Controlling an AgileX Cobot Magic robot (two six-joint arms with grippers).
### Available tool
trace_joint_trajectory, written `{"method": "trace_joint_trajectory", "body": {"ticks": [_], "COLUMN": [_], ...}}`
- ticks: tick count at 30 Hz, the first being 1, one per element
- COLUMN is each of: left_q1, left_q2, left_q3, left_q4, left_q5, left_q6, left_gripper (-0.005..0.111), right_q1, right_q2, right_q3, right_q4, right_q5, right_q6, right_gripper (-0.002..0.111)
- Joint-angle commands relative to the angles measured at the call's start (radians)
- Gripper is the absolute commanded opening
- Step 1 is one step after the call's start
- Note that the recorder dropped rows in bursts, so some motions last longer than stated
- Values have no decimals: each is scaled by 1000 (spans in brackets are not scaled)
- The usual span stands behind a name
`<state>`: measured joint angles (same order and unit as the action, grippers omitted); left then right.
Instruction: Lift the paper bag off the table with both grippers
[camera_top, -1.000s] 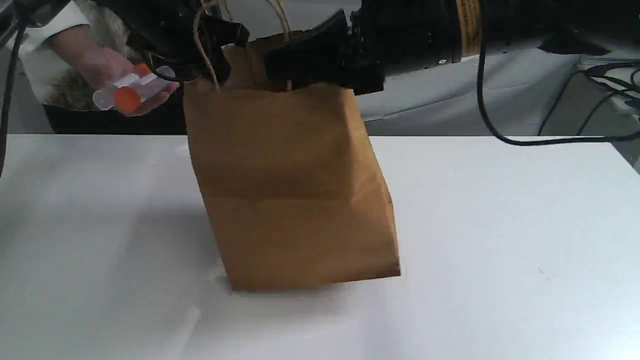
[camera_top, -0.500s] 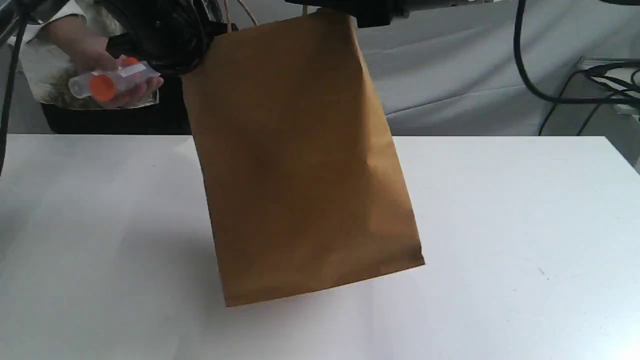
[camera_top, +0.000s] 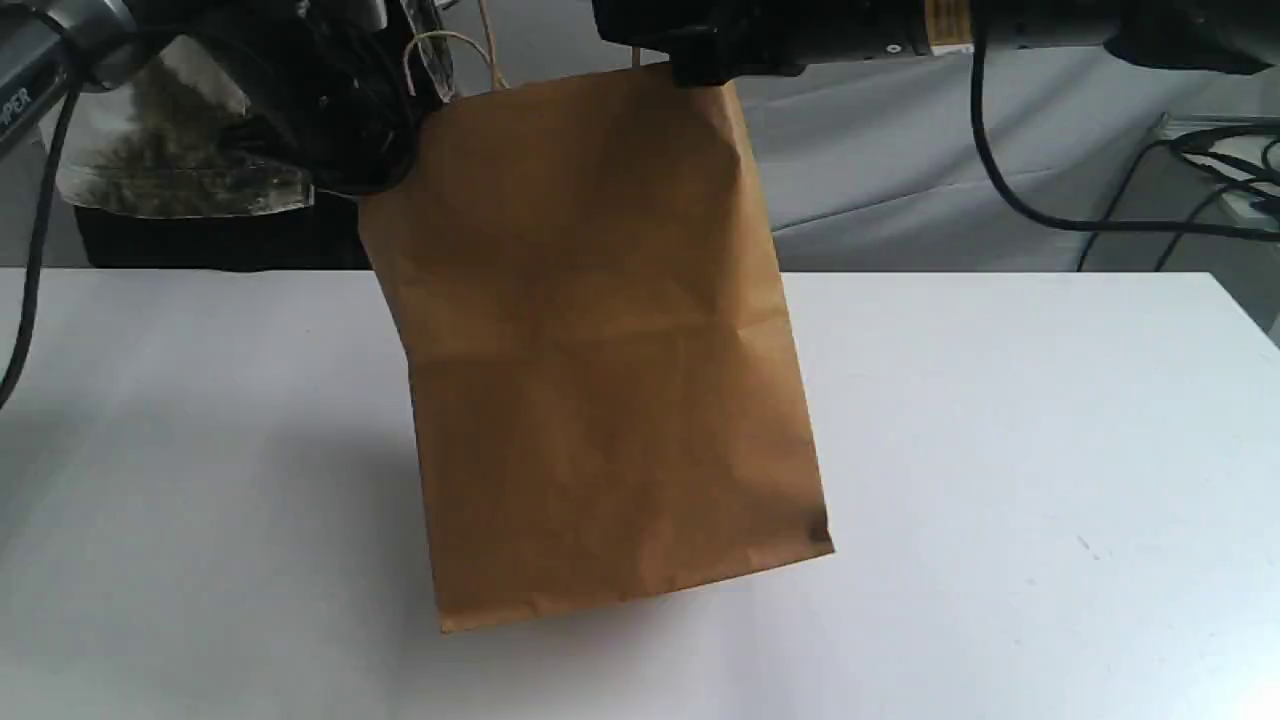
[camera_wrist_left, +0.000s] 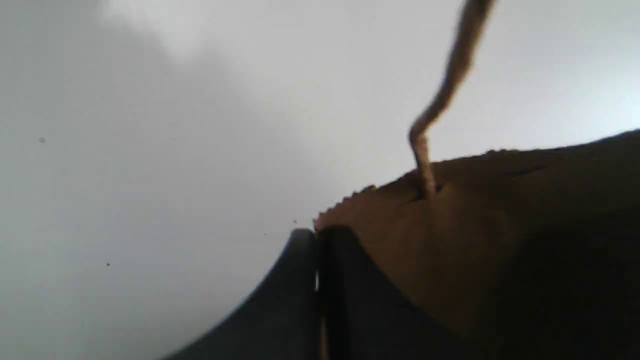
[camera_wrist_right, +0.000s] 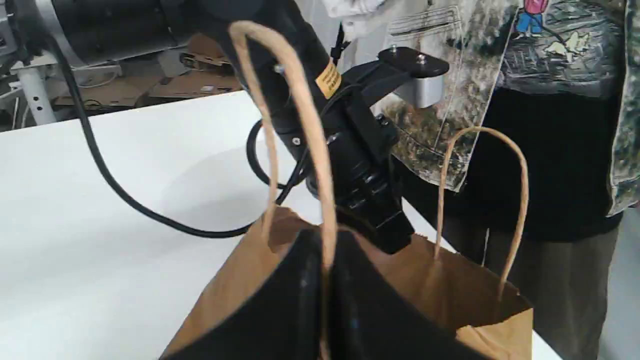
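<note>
A brown paper bag (camera_top: 600, 340) with twine handles (camera_top: 450, 45) hangs tilted over the white table (camera_top: 1000, 450). Its lower left corner is close to the tabletop; I cannot tell whether it touches. My left gripper (camera_top: 405, 115) is shut on the bag's top left rim, and my right gripper (camera_top: 690, 68) is shut on the top right rim. In the left wrist view the left gripper (camera_wrist_left: 317, 237) pinches the serrated edge of the bag (camera_wrist_left: 475, 240) beside a handle (camera_wrist_left: 440, 100). In the right wrist view the right gripper (camera_wrist_right: 325, 255) clamps the near rim of the bag (camera_wrist_right: 450, 285), with a handle (camera_wrist_right: 300, 115) rising between the jaws.
A person (camera_top: 170, 170) in a printed shirt stands behind the table at the left, also in the right wrist view as the person (camera_wrist_right: 550, 125). Black cables (camera_top: 1200, 150) hang at the right. A grey cloth (camera_top: 950, 150) covers the background.
The bag rose off the table and now hangs tilted, slightly lower than half a second ago. The person's hand with the orange-capped tubes has drawn back out of sight.
</note>
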<state>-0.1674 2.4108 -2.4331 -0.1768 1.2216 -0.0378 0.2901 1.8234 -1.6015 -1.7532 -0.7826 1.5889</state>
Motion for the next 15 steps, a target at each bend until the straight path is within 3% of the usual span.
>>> {"method": "trace_joint_trajectory", "body": {"ticks": [1, 15], "left_q1": [0, 17], "left_q2": [12, 14], "left_q3": [10, 10], "left_q4": [1, -23], "left_q5": [-1, -1], "left_q6": [1, 20], "left_gripper": [0, 0], "right_q1": [2, 2], "right_q2": [2, 23], "right_q3": [-6, -6], "right_q4": [9, 9], "right_q5": [11, 2], "right_q6": [-15, -16], "right_gripper": [0, 0]}}
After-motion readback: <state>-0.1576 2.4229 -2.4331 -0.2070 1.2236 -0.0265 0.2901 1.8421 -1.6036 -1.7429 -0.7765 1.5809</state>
